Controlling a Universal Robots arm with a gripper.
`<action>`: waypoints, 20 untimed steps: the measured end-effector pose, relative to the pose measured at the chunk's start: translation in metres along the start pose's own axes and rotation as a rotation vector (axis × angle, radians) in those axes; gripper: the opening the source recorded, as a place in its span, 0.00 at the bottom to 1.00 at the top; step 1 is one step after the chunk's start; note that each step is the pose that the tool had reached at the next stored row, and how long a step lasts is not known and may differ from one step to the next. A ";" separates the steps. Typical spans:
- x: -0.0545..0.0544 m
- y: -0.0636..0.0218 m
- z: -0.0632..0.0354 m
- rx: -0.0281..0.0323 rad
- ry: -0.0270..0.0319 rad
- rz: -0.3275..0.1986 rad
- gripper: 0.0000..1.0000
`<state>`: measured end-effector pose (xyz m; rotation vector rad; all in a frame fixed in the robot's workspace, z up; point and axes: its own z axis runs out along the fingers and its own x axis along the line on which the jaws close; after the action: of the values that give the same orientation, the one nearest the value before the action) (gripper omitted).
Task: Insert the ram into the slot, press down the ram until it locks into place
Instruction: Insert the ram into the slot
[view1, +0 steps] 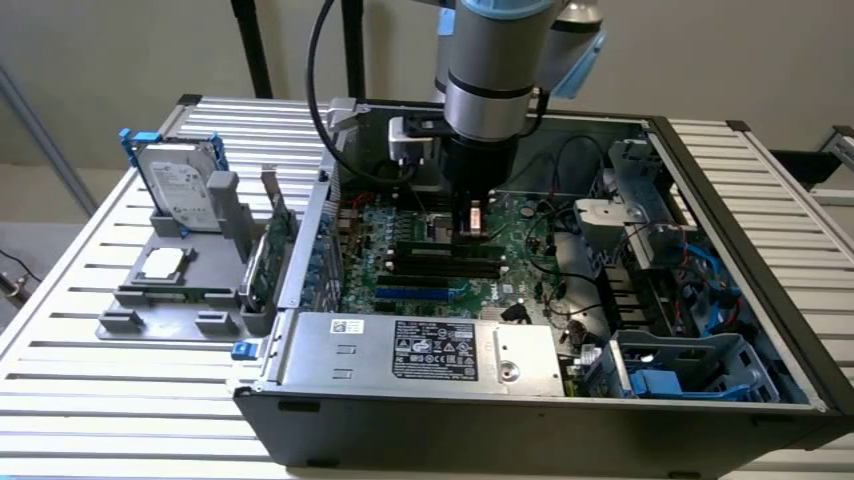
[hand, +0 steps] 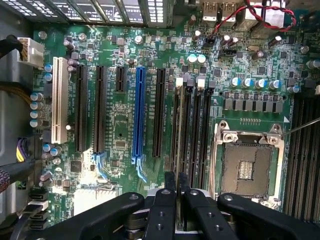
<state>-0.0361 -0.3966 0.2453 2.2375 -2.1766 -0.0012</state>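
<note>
Near the blue slot (hand: 139, 115), in the closest of the long black memory slots, we see the ram (hand: 176, 135) edge-on, standing along the slot (hand: 179, 86). Our gripper (hand: 176, 181) has its fingers pinched together on the ram's thin edge. We judge insertion begun. We cannot tell whether the end clips have locked, so the pressing home looks unfinished.

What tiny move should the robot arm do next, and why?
Probably ease straight down, slowly. The gripper hangs in line with one long black slot, beside the silver CPU socket, so a sideways move would likely spoil that lineup.
</note>
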 end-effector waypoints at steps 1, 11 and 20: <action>0.000 0.0000 0.0006 0.0000 0.0014 0.001 0.13; -0.004 -0.0002 0.0087 0.0000 0.0114 0.011 0.13; -0.005 -0.0003 0.0128 -0.0001 0.0163 0.012 0.13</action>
<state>-0.0362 -0.3913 0.2325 2.2166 -2.1815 0.0170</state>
